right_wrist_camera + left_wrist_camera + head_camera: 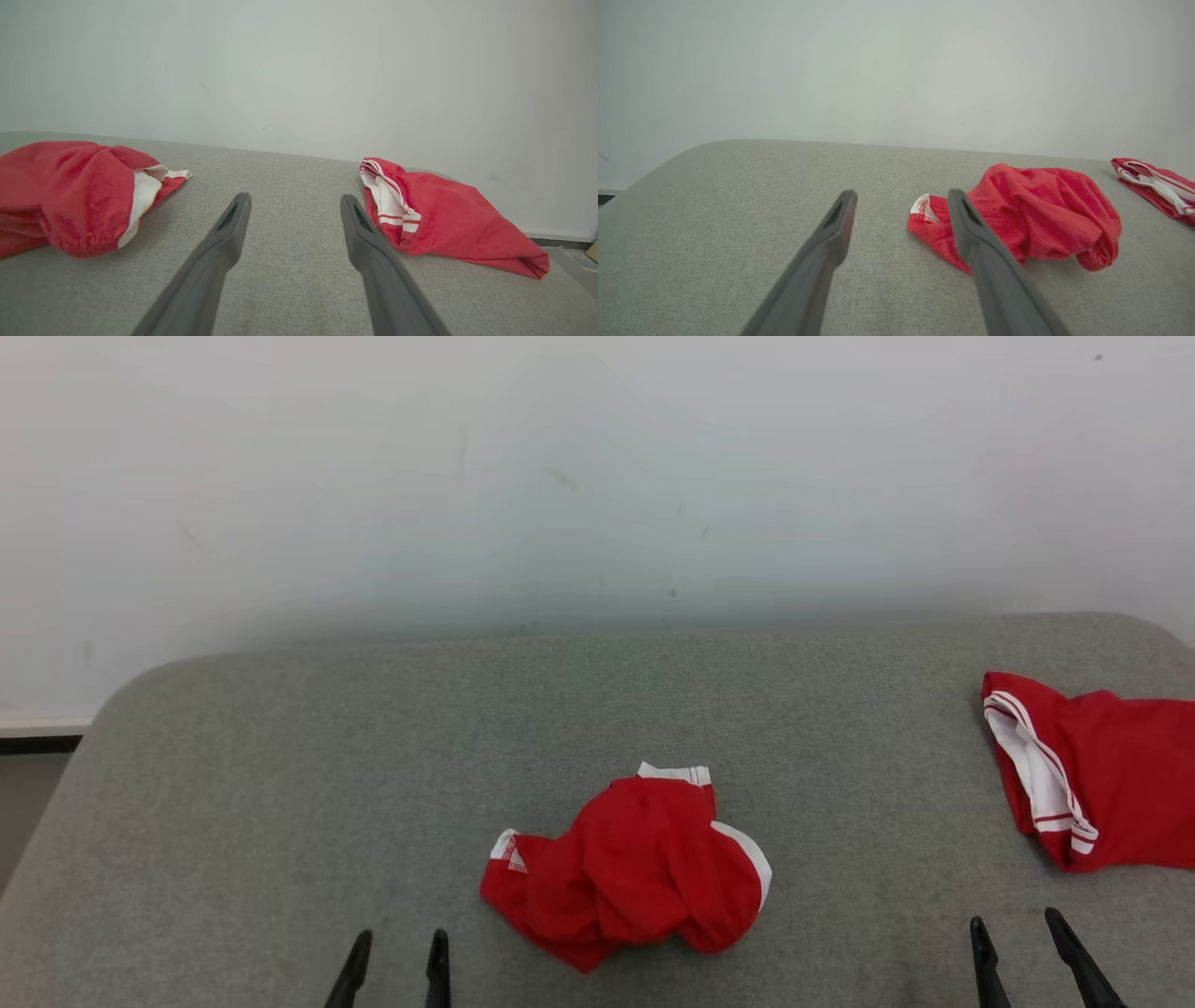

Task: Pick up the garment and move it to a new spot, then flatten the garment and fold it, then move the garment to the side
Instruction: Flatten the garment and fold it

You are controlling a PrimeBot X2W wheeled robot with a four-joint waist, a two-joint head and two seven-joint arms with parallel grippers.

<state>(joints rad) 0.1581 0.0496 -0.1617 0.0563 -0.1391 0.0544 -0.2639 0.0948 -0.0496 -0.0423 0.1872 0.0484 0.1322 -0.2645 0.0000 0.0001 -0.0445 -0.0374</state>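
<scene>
A crumpled red garment [635,868] with white trim lies bunched near the front middle of the grey padded surface; it also lies right of centre in the left wrist view as the garment [1041,214] and at the left in the right wrist view as the garment [70,191]. My left gripper [397,943] is open at the lower left, a short way left of the garment, with nothing between its fingers; in its own view the left gripper [901,196] hovers over bare fabric. My right gripper [1018,929] is open at the lower right, well to the garment's right; the right gripper [295,199] is empty.
A second red piece of clothing with white stripes [1092,775] lies folded at the right edge of the grey surface [373,756], just beyond my right gripper. A pale wall [597,476] rises behind the surface. The surface's left corner is rounded, with floor beyond.
</scene>
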